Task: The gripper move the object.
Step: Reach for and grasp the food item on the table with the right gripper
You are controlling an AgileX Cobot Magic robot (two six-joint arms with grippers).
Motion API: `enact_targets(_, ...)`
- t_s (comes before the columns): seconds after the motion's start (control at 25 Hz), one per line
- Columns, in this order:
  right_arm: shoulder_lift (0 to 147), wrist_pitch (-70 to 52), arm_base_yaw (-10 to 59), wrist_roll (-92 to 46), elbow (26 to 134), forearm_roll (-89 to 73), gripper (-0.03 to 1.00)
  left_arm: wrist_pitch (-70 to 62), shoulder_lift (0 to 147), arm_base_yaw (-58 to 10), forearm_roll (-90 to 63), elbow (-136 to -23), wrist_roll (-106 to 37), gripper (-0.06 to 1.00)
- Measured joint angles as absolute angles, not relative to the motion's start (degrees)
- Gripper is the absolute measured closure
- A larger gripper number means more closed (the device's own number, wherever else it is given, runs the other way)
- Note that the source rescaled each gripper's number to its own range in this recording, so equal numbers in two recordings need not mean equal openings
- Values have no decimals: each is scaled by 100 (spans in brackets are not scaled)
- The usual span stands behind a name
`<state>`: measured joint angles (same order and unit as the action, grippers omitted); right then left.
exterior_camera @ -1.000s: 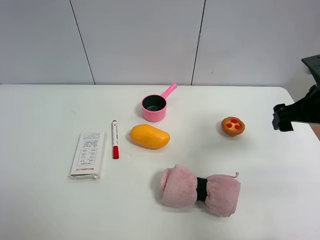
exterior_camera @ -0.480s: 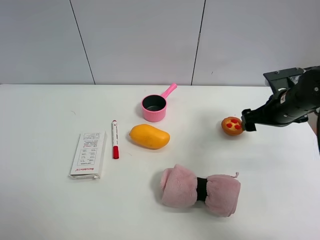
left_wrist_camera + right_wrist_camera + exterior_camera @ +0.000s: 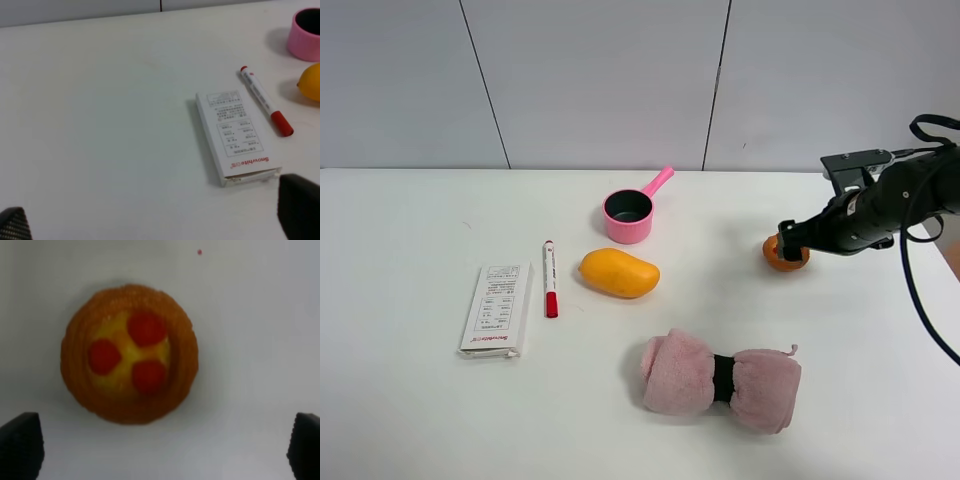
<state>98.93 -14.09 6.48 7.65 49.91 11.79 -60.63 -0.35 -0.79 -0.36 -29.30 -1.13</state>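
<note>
right wrist: jaws spread above tart [image 3: 130, 354]

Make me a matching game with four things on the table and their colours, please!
Things:
1. saucepan
2. mango
3. marker
4. tart

Colours:
A. white with a red cap
B. orange-brown with three red spots
C. pink
D. plain yellow-orange

Pairs: 1-C, 2-D, 3-A, 4-B
</note>
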Motion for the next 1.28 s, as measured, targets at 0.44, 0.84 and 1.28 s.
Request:
enact_targets(0.44,10786,-2049,648,637,6193,921,-2,-6063,-35,-79,-36,-2930,-113,-6)
enact_targets(0.84,11223,-1822,648,-1227,6199,-1189,-2,-6063,-35,-79,-36,-2930,-113,-6)
enact_targets(1.28,11487,-1840,648,-1922,6210,-1801,13,-6063,-35,-79,-36,-2930,-113,-6)
